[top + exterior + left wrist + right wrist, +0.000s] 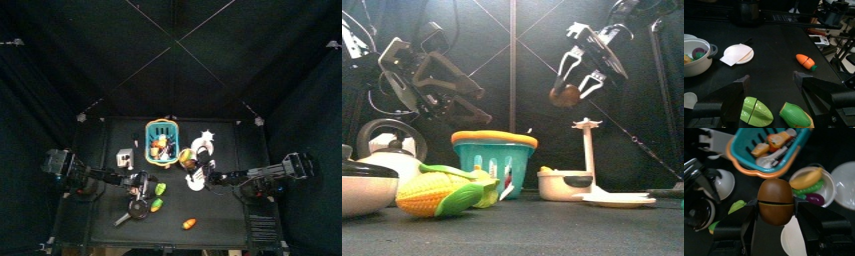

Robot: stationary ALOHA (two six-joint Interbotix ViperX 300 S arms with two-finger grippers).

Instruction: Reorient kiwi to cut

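Note:
The kiwi (775, 201), a brown oval with a seam around its middle, sits between the two jaws of my right gripper (775, 212), which is shut on it. In the front view the right gripper (575, 84) hangs high above the table with the kiwi (564, 95) at its tip, over the bowl and plate. The left gripper (771, 80) stands open well above the table, nothing between its jaws. Two green pieces (755, 110) lie just in front of it.
A teal basket (492, 158) of food stands mid-table, with a bowl of fruit (811, 183) and a white plate (620, 198) beside it. Also on the table are a carrot (805, 61), a plate with a knife (738, 53), a corn cob (438, 192) and a white post (587, 150).

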